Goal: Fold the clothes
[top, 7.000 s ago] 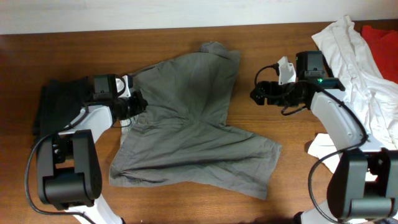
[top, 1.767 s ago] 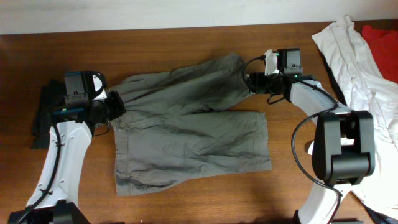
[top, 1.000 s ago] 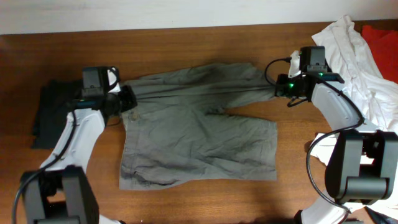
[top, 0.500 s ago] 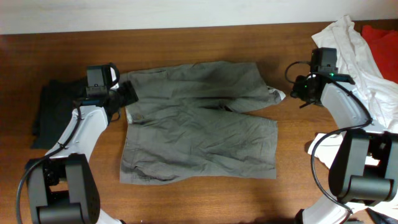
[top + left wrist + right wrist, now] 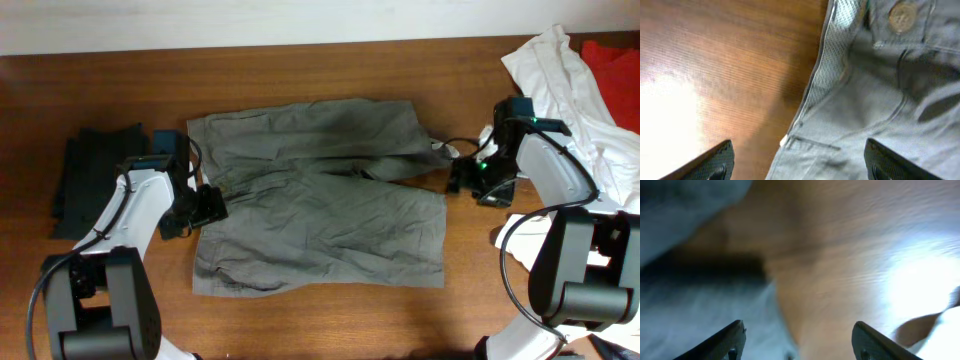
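Overhead, the shorts lie spread flat in the middle of the table, waistband to the left and both legs running right. The upper leg ends in a small pale turned-out corner. The left gripper sits at the waistband edge, about halfway along it, its arm bending in from the left. The right gripper is just beside the hem of the upper leg, over bare wood (from above it looks clear of the cloth, though only narrowly).

On the left wrist view, the two fingertips stand far apart at the bottom of the frame with nothing pinched between them. Under the gap runs the waistband with its pale patterned lining showing, and a round metal button sits at the top right. Whether the tips touch the fabric I cannot tell.

The right wrist view is blurred, yet its fingertips are plainly wide apart too, gripping nothing. Grey cloth fills the left side, wood lies in the gap, and something white shows at the lower right corner.

A dark garment lies folded at the table's left end, beyond the left arm. A white garment is heaped at the right edge, with a red cloth behind it.
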Robot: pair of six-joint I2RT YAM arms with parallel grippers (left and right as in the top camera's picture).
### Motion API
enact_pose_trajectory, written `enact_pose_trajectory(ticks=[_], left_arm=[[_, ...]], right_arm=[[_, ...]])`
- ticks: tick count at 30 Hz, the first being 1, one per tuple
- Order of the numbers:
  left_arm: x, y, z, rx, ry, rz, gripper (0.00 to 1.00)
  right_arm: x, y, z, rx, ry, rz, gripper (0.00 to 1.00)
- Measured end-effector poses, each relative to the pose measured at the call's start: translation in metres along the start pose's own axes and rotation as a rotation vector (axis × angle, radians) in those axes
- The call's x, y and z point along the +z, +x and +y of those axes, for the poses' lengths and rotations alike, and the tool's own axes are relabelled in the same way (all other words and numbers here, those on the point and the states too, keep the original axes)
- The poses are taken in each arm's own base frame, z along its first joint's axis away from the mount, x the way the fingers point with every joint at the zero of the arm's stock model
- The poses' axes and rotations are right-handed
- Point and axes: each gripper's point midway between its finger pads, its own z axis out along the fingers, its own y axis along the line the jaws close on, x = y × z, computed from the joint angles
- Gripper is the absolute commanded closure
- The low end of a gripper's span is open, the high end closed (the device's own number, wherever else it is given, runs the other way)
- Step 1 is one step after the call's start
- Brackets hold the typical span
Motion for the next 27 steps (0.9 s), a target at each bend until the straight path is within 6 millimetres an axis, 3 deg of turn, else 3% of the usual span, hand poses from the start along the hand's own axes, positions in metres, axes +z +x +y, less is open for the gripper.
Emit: enact_pose_trajectory(ticks=[5,9,15,27], left_arm=[[-0.001,0.023,0.000,-0.003,0.012,0.097,0.17],[-0.003,0.036,-0.002,-0.006,0.027,0.151,0.17],[-0.002,0.045,-0.004,-0.010,0.046,0.190,0.17],[0.011,0.104,0.007,-0.028,0.026,0.385,0.17]], right_arm=[[-0.003,0.033,0.012,-0.037,-0.077,0.136,0.27],[-0.002,0.047,0.014,-0.044,-0.100,0.187,0.27],[0.017,0.081,0.010,-0.026,-0.110,0.292,0.26],[0.047,0.140,0.021,-0.054,-0.153,0.442,0.26]])
